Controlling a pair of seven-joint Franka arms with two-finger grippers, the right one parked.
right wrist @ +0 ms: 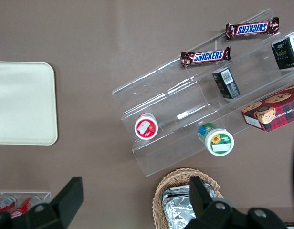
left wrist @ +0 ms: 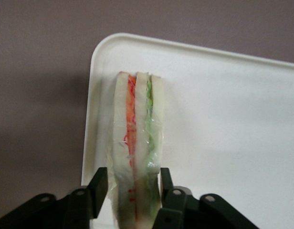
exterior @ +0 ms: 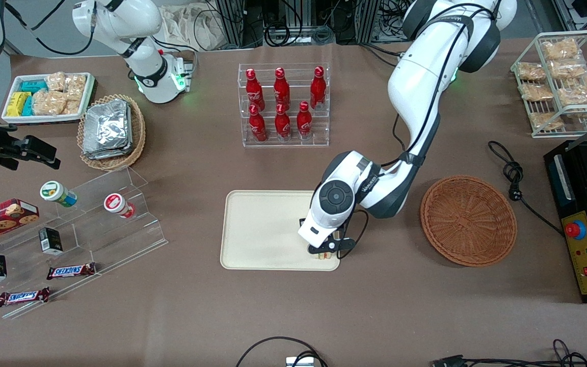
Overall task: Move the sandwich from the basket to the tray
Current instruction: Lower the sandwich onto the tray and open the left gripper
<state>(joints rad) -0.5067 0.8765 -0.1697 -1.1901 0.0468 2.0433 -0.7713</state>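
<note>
The sandwich (left wrist: 137, 119), pale bread in clear wrap with orange-red and green filling, stands on its edge on the cream tray (left wrist: 223, 119) close to a rounded corner. My gripper (left wrist: 133, 174) is opening around it, with a black finger beside each bread face. In the front view the gripper (exterior: 324, 251) hangs low over the tray (exterior: 263, 229) at the corner nearest the front camera and toward the basket, and only a sliver of the sandwich (exterior: 325, 255) shows under it. The reddish-brown wicker basket (exterior: 468, 220) sits beside the tray, toward the working arm's end, with nothing in it.
A clear rack of red bottles (exterior: 283, 104) stands farther from the front camera than the tray. A tan basket of foil packets (exterior: 111, 131) and acrylic steps (exterior: 95, 224) with snacks lie toward the parked arm's end. A black cable (exterior: 512, 173) and a black machine (exterior: 586, 219) lie beside the wicker basket.
</note>
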